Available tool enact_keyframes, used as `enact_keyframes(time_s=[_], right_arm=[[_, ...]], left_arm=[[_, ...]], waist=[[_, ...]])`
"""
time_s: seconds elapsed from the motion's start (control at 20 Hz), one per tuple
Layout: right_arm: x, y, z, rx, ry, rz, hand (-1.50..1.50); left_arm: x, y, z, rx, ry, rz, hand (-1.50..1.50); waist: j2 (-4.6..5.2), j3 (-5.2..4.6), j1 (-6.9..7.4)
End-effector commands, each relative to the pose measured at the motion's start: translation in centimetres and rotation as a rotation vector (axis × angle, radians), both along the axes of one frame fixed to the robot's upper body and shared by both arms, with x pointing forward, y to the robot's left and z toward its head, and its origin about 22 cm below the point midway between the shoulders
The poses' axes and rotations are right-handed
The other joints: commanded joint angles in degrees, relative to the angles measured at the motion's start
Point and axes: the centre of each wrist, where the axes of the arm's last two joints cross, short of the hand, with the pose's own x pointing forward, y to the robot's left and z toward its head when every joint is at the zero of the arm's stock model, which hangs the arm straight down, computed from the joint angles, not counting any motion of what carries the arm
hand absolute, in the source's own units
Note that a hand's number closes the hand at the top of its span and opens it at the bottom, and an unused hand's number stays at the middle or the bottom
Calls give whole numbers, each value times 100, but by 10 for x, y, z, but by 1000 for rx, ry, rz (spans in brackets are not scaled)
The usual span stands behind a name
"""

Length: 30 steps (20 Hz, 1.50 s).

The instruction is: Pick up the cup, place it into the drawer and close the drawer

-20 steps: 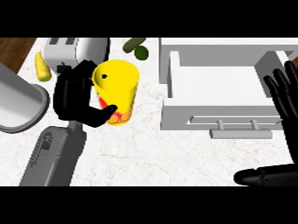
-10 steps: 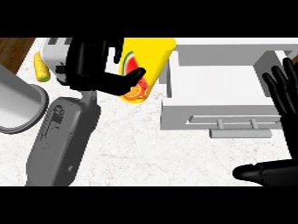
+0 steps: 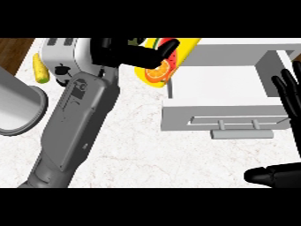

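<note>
Left hand (image 3: pixel 123 52), fingers (image 3: pixel 164 47) clamped on tilted yellow cup (image 3: pixel 164 66), above open drawer (image 3: pixel 226 121) wall; possible snag on rim. Right hand (image 3: pixel 300 95) resting, fingers apart.

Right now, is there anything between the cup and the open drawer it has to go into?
Only the drawer's own left wall. The left hand holds the cup tilted at the drawer's left rear corner, level with that wall. Nothing else visible lies between them, and the inside shows bare.
</note>
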Motion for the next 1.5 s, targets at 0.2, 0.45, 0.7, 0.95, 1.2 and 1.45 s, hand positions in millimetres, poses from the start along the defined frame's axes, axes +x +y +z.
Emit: enact_keyframes(time_s=[0.2, 0.45, 0.7, 0.95, 1.2, 1.45], right_arm=[[3, 9, -1, -11, 5, 4, -150], [-1, -13, -3, 8, 0, 12, -150], [3, 0, 0, -3, -1, 23, -150], [8, 4, -5, 4, -26, 20, -150], [5, 5, 3, 9, -34, 42, -150], [18, 9, -5, 10, -23, 91, -150]], left_arm=[[22, -33, 1, 65, 46, 14, 150], [21, -53, -25, 83, 56, 49, 150], [38, -65, -5, 108, 129, 46, 150], [39, -72, -15, 187, 127, 46, 150], [38, -71, -35, 228, 153, 49, 150], [35, -74, -47, 305, 150, 77, 150]], waist=[[11, -1, -32], [29, 2, -143], [43, 2, -165], [64, 5, -244], [89, 6, -403], [125, 10, -515]])
